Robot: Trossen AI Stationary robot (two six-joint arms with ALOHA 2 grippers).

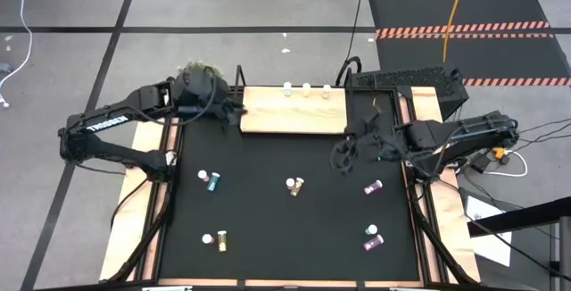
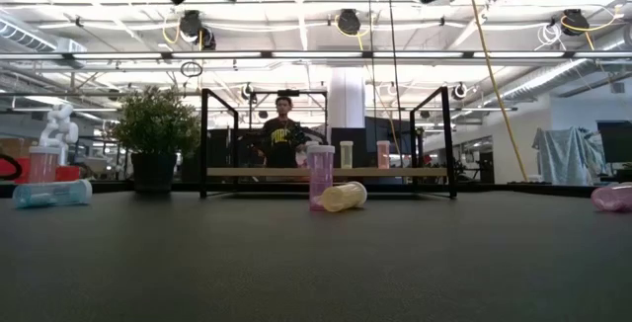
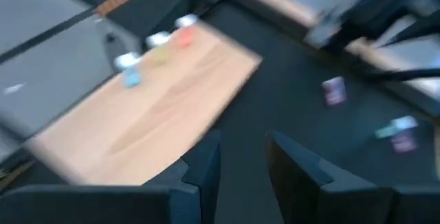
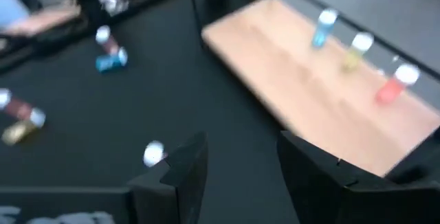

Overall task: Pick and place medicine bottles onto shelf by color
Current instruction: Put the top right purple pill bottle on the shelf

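Three bottles [image 1: 307, 88] stand upright along the far edge of the shelf [image 1: 285, 117], caps up, while pairs wait on the mat: one upright bottle with a partner lying beside it, long axis flat on the mat. The left gripper [image 3: 237, 176] hangs over the shelf's left end, fingers slightly apart, holding nothing. The right gripper [image 4: 237, 176] hovers off the shelf's right end, fingers apart and empty. The step looks like a return for another pick; the pink bottle [image 1: 373, 187] lies nearest the right arm and would call for a descent with jaws across its body.
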